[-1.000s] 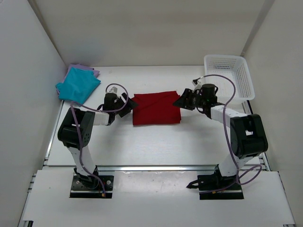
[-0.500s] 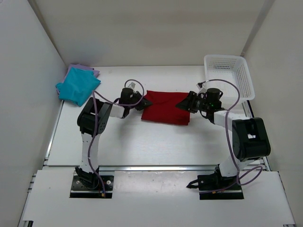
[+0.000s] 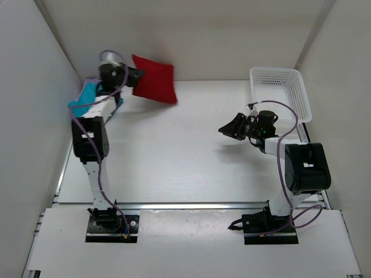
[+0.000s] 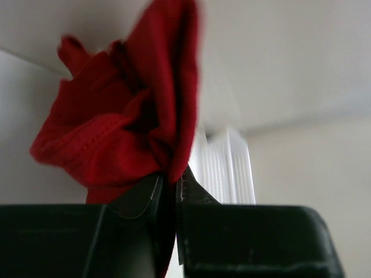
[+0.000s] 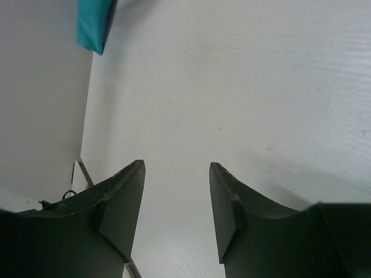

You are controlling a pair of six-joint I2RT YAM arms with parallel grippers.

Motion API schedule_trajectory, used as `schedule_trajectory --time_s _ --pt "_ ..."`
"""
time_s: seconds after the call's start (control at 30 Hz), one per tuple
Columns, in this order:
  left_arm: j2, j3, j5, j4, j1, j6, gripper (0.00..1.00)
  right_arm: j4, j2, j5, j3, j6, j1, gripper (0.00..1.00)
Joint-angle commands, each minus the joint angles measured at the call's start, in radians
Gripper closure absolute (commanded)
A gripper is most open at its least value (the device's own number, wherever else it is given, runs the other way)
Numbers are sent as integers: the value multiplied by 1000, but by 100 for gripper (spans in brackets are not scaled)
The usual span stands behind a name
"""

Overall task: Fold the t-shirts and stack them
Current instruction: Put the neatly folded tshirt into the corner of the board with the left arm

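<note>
- We find the left claw point(image 3: 133, 76) clamped on one edge of the folded dark red t-shirt point(image 3: 155, 79). In the wrist view the cloth bunches between shut jaws, so the whole fold hangs from a single pinch.
- The shirt is held in the air, clear of the surface point(image 3: 191, 162), just beside the teal t-shirt point(image 3: 81, 106) in the far-left corner. We judge this to be a carry toward the stack.
- The right claw point(image 3: 230, 127) is empty with its jaws apart, low near the white mesh basket point(image 3: 301, 101), well apart from the carry.
- The left wall point(image 3: 35, 116) borders the stack closely. Open room lies toward the centre of the surface.
</note>
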Motion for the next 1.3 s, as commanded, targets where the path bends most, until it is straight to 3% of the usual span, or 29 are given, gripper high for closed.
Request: schedule_trajectory --time_s 0.0,0.07,0.1,0.13,0.17,0.2,0.27,0.47,0.63,0.67,0.7,0.73,0.87,0.97,1.17,1.27 --pt "-161 -46 10 -10 206 -23 100 59 36 -42 17 1 16 53" --pt "-205 -137 -19 -1 299 -31 95 65 42 -51 23 4 25 53" --pt "-237 -225 -42 8 354 -40 77 65 49 -55 28 3 38 53" --pt "-267 -345 -51 65 401 -78 52 67 52 -63 28 3 44 53" --pt "-287 -457 -45 132 453 -127 4 65 56 -68 28 3 48 53" --pt "-303 -499 -47 152 486 -156 1 59 59 -74 37 0 61 53" --pt "-350 -652 -70 172 555 -179 2 48 69 -77 39 1 67 53" --pt "-537 -840 -200 114 639 -176 1 19 36 -52 17 -29 120 50" --pt "-619 -907 -260 44 588 -106 2 -43 -16 53 -17 -80 206 43" --pt "-651 -933 -269 53 537 -95 1 -79 -33 101 -20 -107 223 53" --pt "-675 -955 -281 47 493 -57 1 -114 -50 142 -27 -117 238 9" --pt "-697 -953 -298 33 425 -17 1 -142 -59 177 -29 -138 260 1" --pt "-744 -949 -334 -59 203 157 1 -195 -115 262 -66 -190 327 0" --pt "-732 -935 -317 -160 -27 247 1 -221 -182 334 -109 -221 361 1" --pt "-775 -1010 -272 -251 -290 389 1 -207 -263 403 -222 -249 361 1" --pt "-827 -1099 -208 -220 -322 403 2 -166 -308 415 -289 -242 352 0"
